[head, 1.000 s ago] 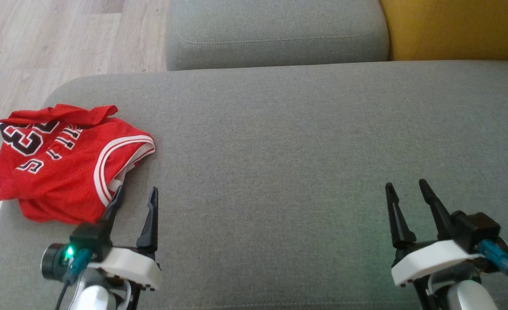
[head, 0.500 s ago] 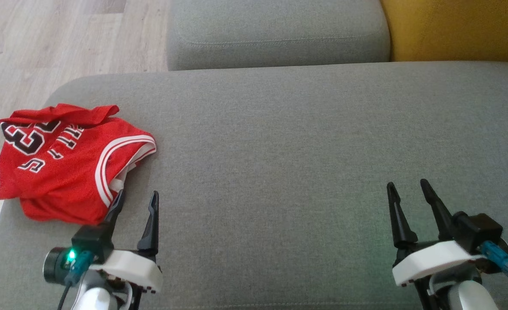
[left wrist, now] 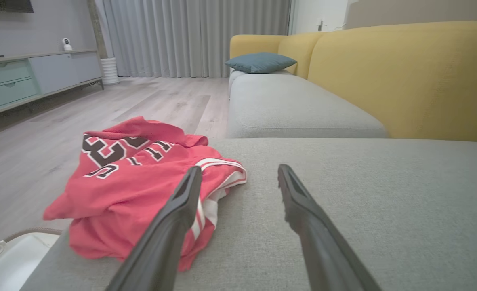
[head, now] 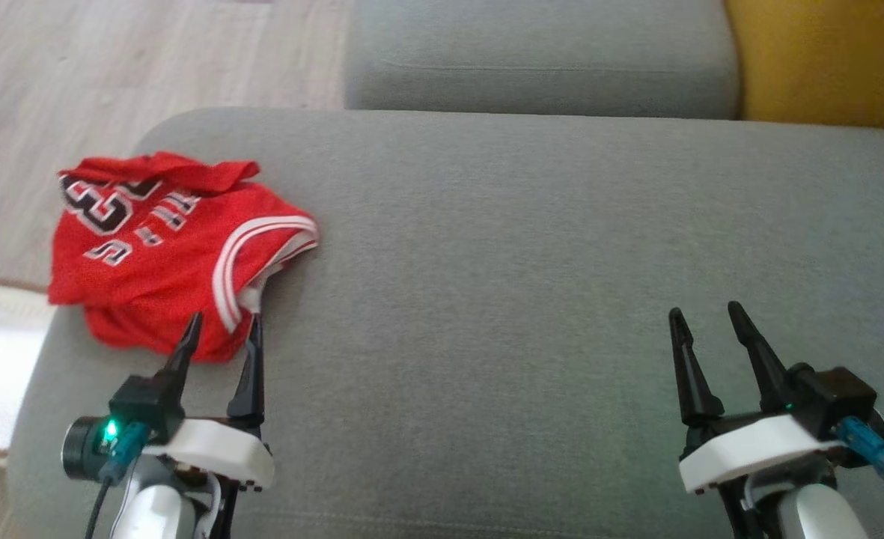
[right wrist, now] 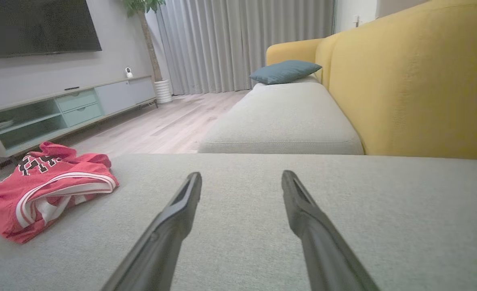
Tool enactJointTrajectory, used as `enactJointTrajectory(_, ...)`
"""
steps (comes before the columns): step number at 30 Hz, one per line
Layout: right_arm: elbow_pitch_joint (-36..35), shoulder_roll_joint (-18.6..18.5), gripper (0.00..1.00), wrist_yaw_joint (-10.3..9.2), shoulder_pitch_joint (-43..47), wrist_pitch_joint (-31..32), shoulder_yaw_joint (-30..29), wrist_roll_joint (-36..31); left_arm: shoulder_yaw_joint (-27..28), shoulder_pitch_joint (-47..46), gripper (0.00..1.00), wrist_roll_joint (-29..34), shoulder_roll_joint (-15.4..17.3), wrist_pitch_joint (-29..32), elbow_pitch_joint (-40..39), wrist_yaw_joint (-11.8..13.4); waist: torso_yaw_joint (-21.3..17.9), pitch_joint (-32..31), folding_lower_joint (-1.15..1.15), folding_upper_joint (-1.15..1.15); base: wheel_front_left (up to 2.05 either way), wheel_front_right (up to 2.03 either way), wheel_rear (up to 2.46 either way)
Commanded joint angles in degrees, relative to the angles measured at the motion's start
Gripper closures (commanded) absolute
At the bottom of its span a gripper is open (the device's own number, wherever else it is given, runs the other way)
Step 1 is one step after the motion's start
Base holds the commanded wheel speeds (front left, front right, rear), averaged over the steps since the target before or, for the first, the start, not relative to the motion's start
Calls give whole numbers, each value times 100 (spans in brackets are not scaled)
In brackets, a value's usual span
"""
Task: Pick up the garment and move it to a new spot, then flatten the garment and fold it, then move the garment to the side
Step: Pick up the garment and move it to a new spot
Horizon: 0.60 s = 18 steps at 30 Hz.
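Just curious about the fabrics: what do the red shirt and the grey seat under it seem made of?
Red shirt: likely thin synthetic sports mesh; finely dotted surface, limp crumpled folds, white striped trim. Grey seat: matte woven upholstery, faintly flecked, probably over padding, given its rounded edges.

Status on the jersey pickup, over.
Left gripper, jaws open, at near edge of red jersey. Right gripper, jaws open, over grey cushion. Jersey crumpled, not held. Path clear.
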Motion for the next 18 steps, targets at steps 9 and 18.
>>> enactJointTrajectory(9,-517,-26,0,44,-159,118,314,-59,353,-325,0,29,87,-70,-276,22,955,74,0,0,0,0,0)
enactJointTrajectory(18,-612,-26,0,44,-193,206,376,-66,430,-276,0,41,81,-70,-331,14,1308,149,0,0,0,0,0)
